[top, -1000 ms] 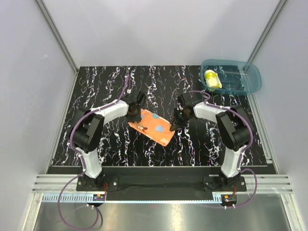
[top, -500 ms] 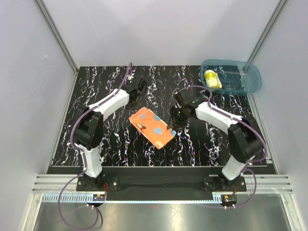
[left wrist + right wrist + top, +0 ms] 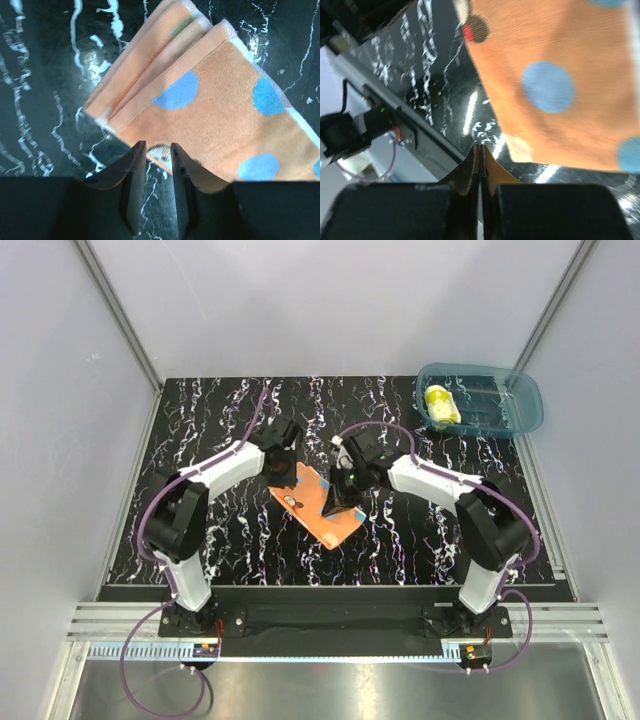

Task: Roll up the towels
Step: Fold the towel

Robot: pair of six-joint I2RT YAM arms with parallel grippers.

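Observation:
The orange towel (image 3: 318,516) with light-blue dots lies flat on the black marbled table, its far end folded over in layers (image 3: 150,65). My left gripper (image 3: 282,471) hovers at the towel's far-left corner. Its jaws (image 3: 156,147) stand a narrow gap apart, with the towel's edge just past the tips and nothing between them. My right gripper (image 3: 338,497) is over the towel's right side. Its jaws (image 3: 480,147) are pressed together and empty, beside the towel's edge (image 3: 555,95). The yellow towel (image 3: 440,405) lies rolled in the bin.
The translucent teal bin (image 3: 515,400) stands at the table's far right corner. Grey walls enclose the table on three sides. The metal rail (image 3: 395,100) with the arm bases runs along the near edge.
My left gripper swung away to the far side, then came back to the towel's far-left corner. My right gripper moved left, from beside the towel's right end to over it.

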